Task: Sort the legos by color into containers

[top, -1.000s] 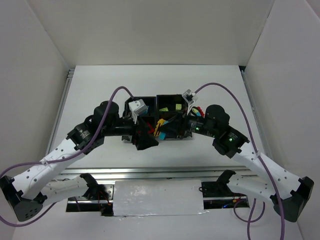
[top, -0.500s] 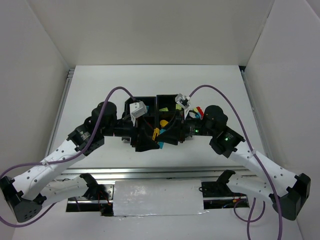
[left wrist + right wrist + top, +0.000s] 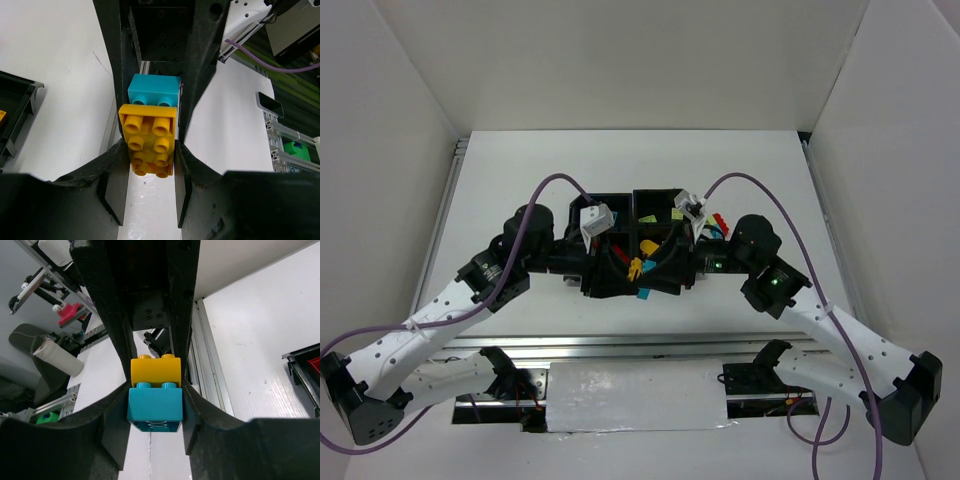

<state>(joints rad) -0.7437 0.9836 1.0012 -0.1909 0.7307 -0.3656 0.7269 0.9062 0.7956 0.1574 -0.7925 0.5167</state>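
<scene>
A yellow brick (image 3: pixel 149 145) and a cyan brick (image 3: pixel 154 90) are stuck together and hang between both grippers, over the front of the black tray (image 3: pixel 620 198). My left gripper (image 3: pixel 149 152) is shut on the yellow brick. My right gripper (image 3: pixel 155 402) faces it and is shut on the cyan brick (image 3: pixel 155 409), with the yellow brick (image 3: pixel 155 371) just beyond. In the top view the pair shows as a yellow and a cyan spot (image 3: pixel 636 266) between the two wrists.
The tray's back compartments hold two lime green pieces (image 3: pixel 676 213), and a front one holds another yellow brick. Red pieces (image 3: pixel 718 222) show by the right wrist. A tray corner (image 3: pixel 300 365) with something red lies right of the right gripper. Aluminium rails (image 3: pixel 620 345) run along the near edge.
The left gripper's jaws have closed on the yellow brick. Both wrists have shifted slightly while the joined bricks stay between them.
</scene>
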